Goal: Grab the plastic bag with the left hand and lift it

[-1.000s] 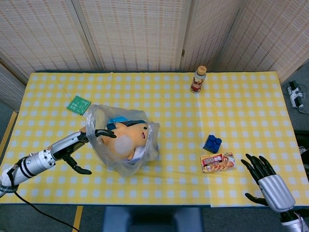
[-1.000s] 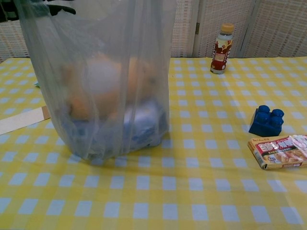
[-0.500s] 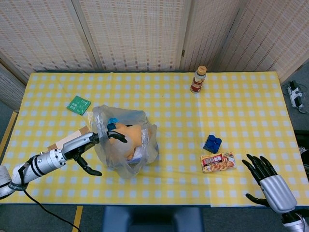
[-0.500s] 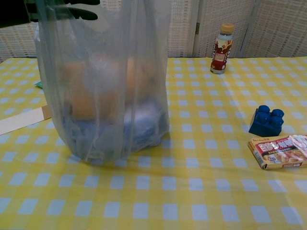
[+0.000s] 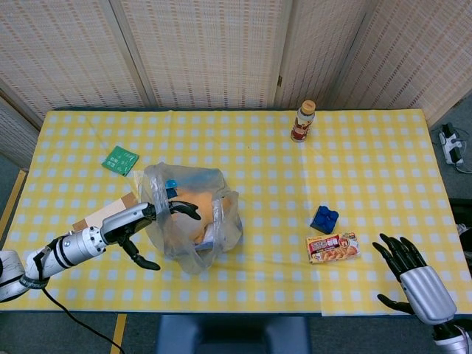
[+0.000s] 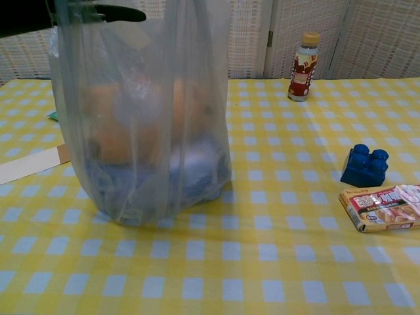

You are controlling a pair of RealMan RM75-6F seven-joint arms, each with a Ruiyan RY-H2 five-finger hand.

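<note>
The clear plastic bag stands upright on the yellow checked table, with an orange toy and blue items inside. In the chest view the bag fills the left side and its bottom touches the cloth. My left hand is open at the bag's upper left rim, with fingers reaching into the opening and the thumb spread below. Only the dark fingers of that hand show at the chest view's top left. My right hand hangs open and holding nothing off the table's near right corner.
A drink bottle stands at the far side of the table. A blue brick and a snack box lie right of the bag. A green packet and a cardboard piece lie to its left.
My left hand has moved right with the bag's rim. The bag is drawn narrower and more upright. The right hand has hardly moved.
</note>
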